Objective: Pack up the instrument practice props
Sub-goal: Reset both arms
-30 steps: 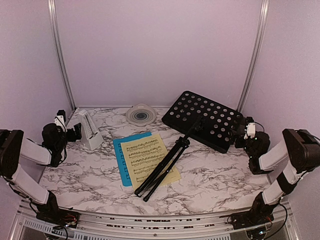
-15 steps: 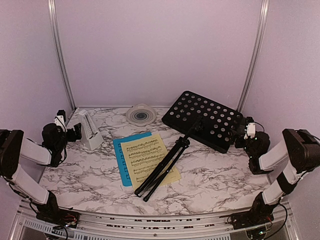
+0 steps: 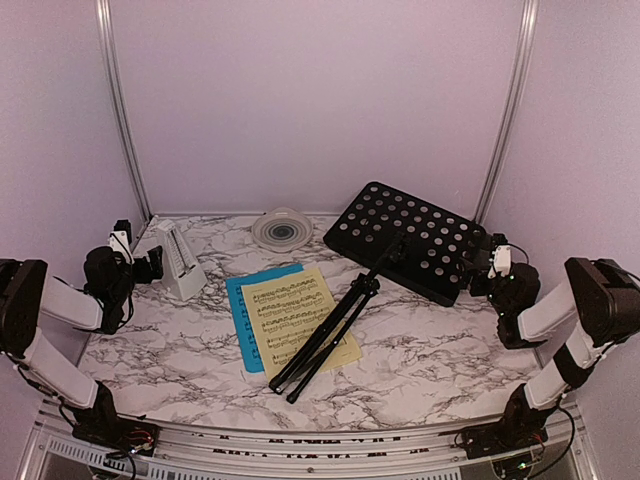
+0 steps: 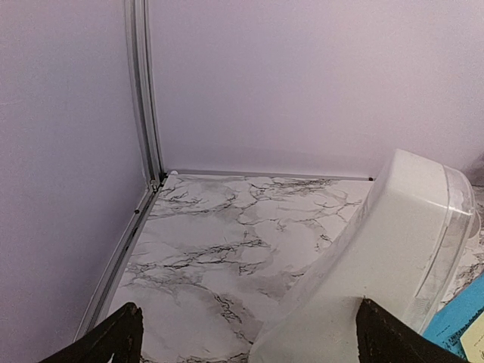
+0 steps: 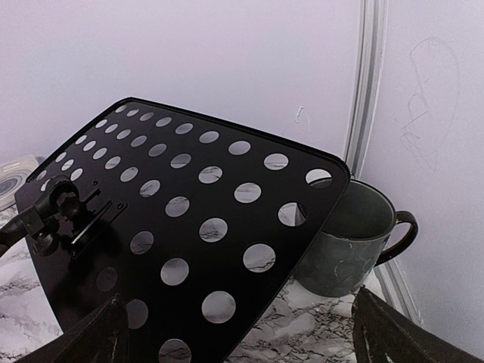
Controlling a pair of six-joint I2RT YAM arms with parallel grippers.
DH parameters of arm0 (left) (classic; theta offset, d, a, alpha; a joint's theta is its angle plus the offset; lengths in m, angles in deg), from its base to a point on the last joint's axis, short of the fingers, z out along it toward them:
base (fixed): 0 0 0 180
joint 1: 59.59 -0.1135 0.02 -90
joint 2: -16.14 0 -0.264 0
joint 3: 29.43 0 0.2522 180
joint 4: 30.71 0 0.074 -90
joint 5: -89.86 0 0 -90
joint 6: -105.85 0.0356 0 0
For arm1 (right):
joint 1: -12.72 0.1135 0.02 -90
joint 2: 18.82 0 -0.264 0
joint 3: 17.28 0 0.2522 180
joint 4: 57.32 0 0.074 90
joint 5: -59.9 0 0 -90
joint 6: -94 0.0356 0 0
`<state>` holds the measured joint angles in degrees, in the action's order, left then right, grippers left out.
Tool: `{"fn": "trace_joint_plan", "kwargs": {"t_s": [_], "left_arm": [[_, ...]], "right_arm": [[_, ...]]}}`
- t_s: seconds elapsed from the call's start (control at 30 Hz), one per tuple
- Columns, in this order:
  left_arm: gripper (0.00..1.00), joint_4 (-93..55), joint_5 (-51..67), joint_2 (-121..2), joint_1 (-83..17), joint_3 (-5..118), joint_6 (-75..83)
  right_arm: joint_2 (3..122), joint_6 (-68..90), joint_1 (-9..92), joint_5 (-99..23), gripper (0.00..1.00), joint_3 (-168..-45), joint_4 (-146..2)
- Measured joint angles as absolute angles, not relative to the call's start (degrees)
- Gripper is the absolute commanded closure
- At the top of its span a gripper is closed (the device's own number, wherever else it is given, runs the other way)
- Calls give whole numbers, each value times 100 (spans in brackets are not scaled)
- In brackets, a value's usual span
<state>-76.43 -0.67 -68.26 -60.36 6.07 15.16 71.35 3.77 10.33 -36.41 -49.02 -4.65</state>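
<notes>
The black hole-punched music stand (image 3: 410, 238) lies tipped over at the back right, its folded tripod legs (image 3: 325, 335) stretching across the yellow page (image 3: 295, 300) and the blue page (image 3: 238, 310) at mid-table. The white pyramid metronome (image 3: 178, 258) stands at the back left. My left gripper (image 3: 150, 264) is open just left of it; in the left wrist view the metronome (image 4: 378, 257) fills the right side between the open jaws of the gripper (image 4: 253, 339). My right gripper (image 3: 487, 268) is open at the stand's right edge, and its wrist view shows the desk (image 5: 181, 227) before the gripper (image 5: 238, 336).
A dark mug (image 5: 348, 242) sits under the stand's far corner, by the right wall post. A round clear dish (image 3: 282, 228) rests at the back centre. Walls close in on three sides. A blue page corner (image 4: 461, 321) shows beside the metronome.
</notes>
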Motion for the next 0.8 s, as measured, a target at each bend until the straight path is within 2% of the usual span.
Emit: {"fn": "trace_joint_plan", "kwargs": {"t_s": [0.8], "left_arm": [[1, -7643, -10, -6826, -6036, 607, 1553]], "right_arm": [[7133, 377, 1033, -3641, 0, -4902, -467]]}}
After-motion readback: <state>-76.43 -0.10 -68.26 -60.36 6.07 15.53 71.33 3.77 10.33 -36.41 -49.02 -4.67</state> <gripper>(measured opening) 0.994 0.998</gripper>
